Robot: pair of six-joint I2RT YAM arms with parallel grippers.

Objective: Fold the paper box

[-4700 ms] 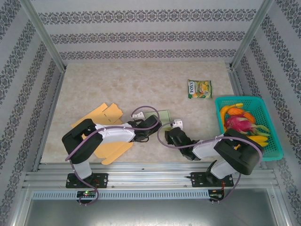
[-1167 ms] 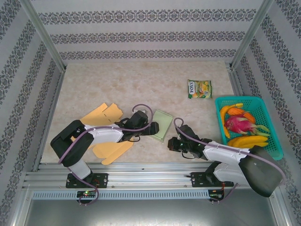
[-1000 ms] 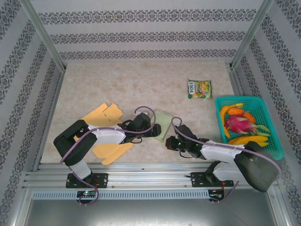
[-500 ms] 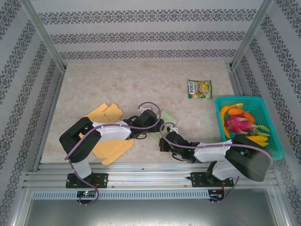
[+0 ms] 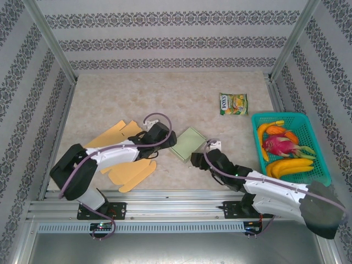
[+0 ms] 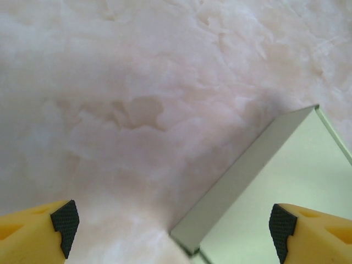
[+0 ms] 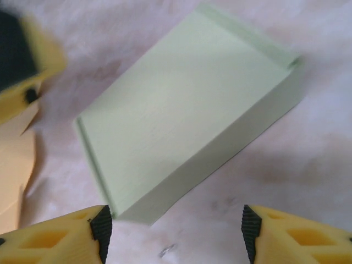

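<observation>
Marble tabletop (image 5: 165,93) | green paper box (image 5: 188,144) folded | left pincer (image 6: 172,225) spread | right pincer (image 7: 176,225) spread (packet (image 5: 234,103) lettering illegible)

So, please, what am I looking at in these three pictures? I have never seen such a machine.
These are two robot arms, bolted at the near edge of a table. One picture comes from a camera above them. The other two come from cameras on the wrists, looking past the left gripper and the right gripper. On the table lie a pale green paper box, flat orange card pieces, a snack bag and a teal basket of fruit. Both grippers are open and hold nothing.
</observation>
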